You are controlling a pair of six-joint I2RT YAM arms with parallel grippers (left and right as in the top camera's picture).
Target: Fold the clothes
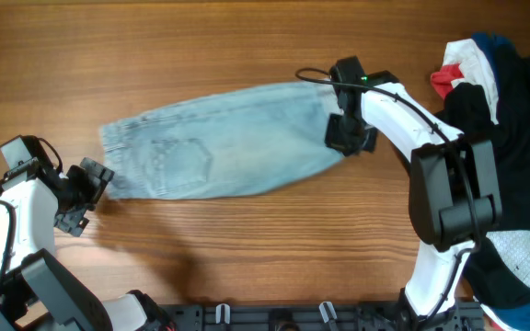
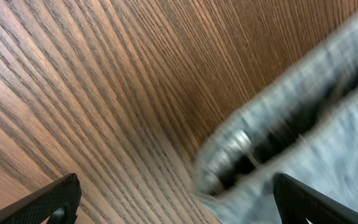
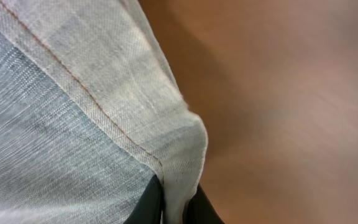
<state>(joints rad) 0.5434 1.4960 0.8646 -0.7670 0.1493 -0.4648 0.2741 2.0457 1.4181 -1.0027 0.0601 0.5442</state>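
So the table (image 1: 247, 46) is mostly bare wood, with the jeans (image 1: 219, 147) stretched flat across the middle, waistband on my left and leg ends on my right. They look doubled lengthwise into 1 long strip. The pile (image 1: 513, 101) of other clothes (black, white, red, navy) sits at the far right edge, well apart from the action. My right gripper (image 1: 350, 136) is clamped on the leg end, and the wrist view shows the stitched hem (image 3: 185, 143) pinched between its 2 fingers. My left gripper (image 1: 90, 188) is spread wide with nothing in it, just beside the waistband (image 2: 253, 143) corner. That view is blurry, but I can make out the button (image 2: 238, 140). My read is that I'm setting up the crosswise fold, hem to waistband. Next I need the left to close on that waistband corner or pin it down. Then I carry the hem over without dragging the whole strip along.
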